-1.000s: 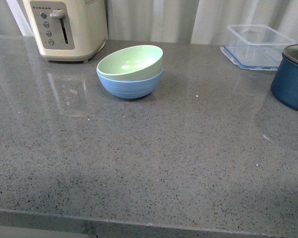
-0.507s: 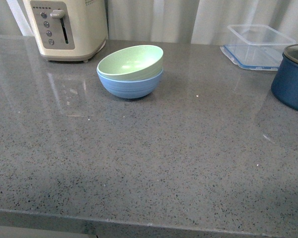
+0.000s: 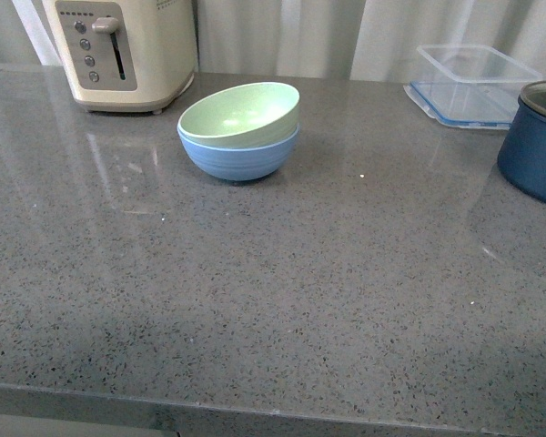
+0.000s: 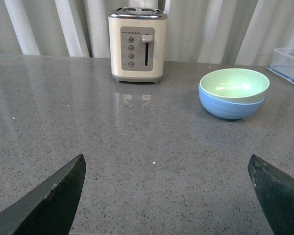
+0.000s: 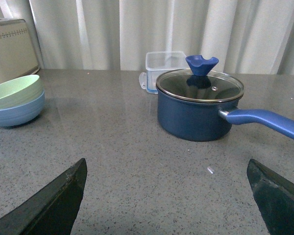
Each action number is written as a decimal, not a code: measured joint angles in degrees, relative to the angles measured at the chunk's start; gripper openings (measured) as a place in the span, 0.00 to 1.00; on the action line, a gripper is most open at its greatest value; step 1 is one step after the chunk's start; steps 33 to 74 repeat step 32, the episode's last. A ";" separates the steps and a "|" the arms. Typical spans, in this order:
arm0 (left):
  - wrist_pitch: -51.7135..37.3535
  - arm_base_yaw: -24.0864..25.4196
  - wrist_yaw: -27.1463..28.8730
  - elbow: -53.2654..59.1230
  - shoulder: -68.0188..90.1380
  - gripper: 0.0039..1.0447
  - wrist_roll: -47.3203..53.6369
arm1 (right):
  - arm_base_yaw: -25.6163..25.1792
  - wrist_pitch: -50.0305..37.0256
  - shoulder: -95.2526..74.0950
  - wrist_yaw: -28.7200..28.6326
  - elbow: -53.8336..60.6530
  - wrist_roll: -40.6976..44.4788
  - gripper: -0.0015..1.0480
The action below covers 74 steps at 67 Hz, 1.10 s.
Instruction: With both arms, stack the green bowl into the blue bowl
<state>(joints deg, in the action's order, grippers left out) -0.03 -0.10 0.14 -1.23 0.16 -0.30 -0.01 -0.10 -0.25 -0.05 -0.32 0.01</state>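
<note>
Nearest the left wrist camera, the left gripper (image 4: pixel 169 196) stands spread wide and empty, its dark fingertips (image 4: pixel 51 203) well short of the bowls. The right gripper (image 5: pixel 166 198) is likewise splayed, holding nothing. Beyond, on the speckled grey counter (image 3: pixel 282 291), the matte mint green bowl (image 3: pixel 239 115) sits nested, slightly tilted, inside the ridged blue bowl (image 3: pixel 239 157), just beside the cream toaster (image 3: pixel 123 50).

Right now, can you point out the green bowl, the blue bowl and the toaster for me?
green bowl (image 3: pixel 237 114), front view, on its pale inside.
blue bowl (image 3: pixel 239 160), front view, on its ridged outer wall below the green one.
toaster (image 4: pixel 137 46), left wrist view, on its cream front panel.
</note>
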 joint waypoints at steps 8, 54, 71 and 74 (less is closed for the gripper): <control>0.00 0.00 0.00 0.00 0.00 0.94 0.00 | 0.00 0.00 0.00 0.00 0.00 -0.02 0.90; 0.00 0.00 0.02 0.00 0.00 0.94 0.00 | 0.00 0.00 0.00 0.00 0.00 -0.02 0.90; 0.00 0.00 0.02 0.00 0.00 0.94 0.00 | 0.00 0.00 0.00 0.00 0.00 -0.02 0.90; 0.00 0.00 0.02 0.00 0.00 0.94 0.00 | 0.00 0.00 0.00 0.00 0.00 -0.02 0.90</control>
